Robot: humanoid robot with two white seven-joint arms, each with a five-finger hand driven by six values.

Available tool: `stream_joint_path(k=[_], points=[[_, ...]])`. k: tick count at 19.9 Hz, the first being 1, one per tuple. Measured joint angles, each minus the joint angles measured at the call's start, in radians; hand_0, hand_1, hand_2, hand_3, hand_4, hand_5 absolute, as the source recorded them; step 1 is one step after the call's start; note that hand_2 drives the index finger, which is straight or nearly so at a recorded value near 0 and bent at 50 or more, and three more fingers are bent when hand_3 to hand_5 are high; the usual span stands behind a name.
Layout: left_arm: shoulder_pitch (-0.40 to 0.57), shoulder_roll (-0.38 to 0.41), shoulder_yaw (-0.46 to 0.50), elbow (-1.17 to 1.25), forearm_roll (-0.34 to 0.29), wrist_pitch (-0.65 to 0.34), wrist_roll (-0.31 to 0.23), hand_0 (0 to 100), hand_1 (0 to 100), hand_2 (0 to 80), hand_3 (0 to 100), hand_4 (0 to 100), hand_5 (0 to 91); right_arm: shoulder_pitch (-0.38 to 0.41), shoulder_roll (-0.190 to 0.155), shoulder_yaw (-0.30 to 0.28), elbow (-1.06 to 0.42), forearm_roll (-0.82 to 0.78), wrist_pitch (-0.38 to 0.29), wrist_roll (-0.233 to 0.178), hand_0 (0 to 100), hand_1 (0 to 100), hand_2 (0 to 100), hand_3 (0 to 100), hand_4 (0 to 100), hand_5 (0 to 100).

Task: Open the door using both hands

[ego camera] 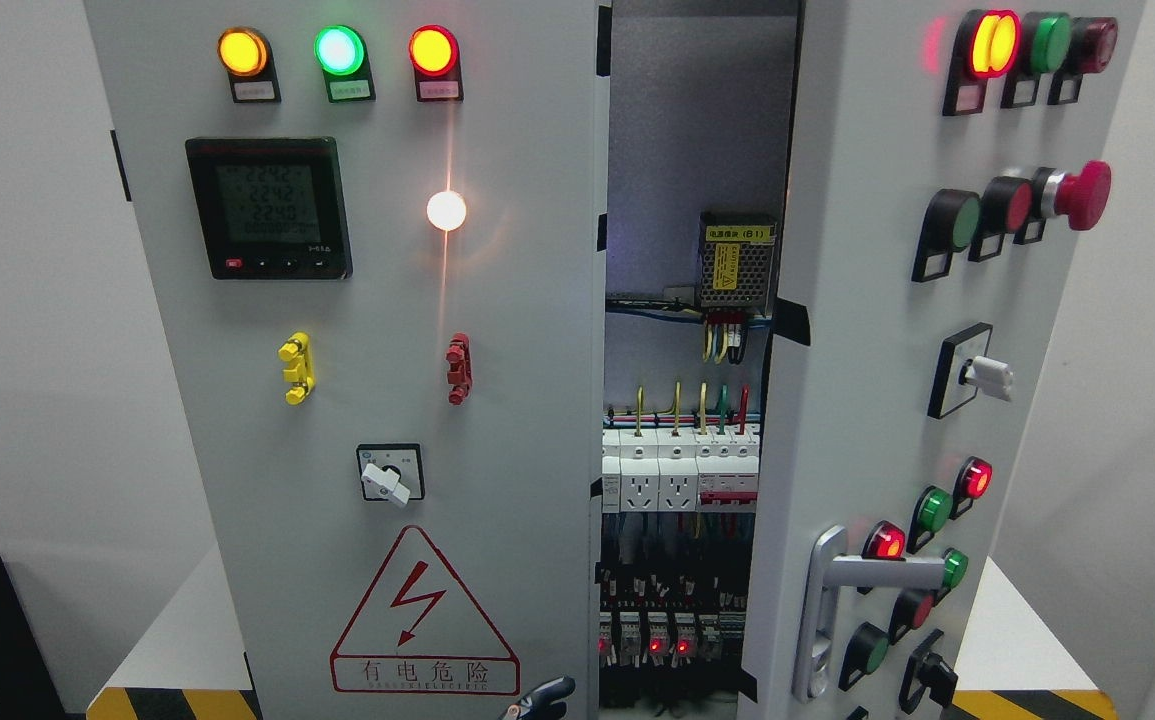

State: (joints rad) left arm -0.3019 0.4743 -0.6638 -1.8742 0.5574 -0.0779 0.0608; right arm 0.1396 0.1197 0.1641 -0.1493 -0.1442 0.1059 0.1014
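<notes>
Head view is showing, nearest at the bottom edge, a dark fingertip of a hand point(542, 697) poking up by the lower edge of the left door point(357, 350); whose arm it belongs to and how its fingers are set cannot be told. The right door point(897, 380) is standing swung toward the camera, its silver handle point(837, 600) sitting low among lit push buttons. Between the two doors the cabinet interior point(682, 480) is lying exposed, holding a row of white breakers point(679, 470), coloured wires and a mesh-cased power supply point(734, 265) higher up. The cabinet is resting on a white table point(187, 630) with a yellow-black striped edge, and a pale wall point(27, 300) is standing behind.
</notes>
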Motion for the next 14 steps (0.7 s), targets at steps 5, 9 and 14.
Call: stream_joint_path(k=[5,9,14], points=[[-0.158,0.044,-0.034,-0.047,0.152,-0.002,0.000,0,0,0.0,0,0,0.0,0.000,0.000,0.000,0.000,0.000,0.000,0.000,0,0,0,0,0,0],[-0.275,0.069,-0.055,-0.072,0.270,-0.004,-0.001,0,0,0.0,0,0,0.0,0.000,0.000,0.000,0.000,0.000,0.000,0.000,0,0,0,0,0,0],[-0.392,0.096,-0.074,-0.093,0.390,-0.005,-0.004,0,0,0.0,0,0,0.0,0.000,0.000,0.000,0.000,0.000,0.000,0.000,0,0,0,0,0,0]])
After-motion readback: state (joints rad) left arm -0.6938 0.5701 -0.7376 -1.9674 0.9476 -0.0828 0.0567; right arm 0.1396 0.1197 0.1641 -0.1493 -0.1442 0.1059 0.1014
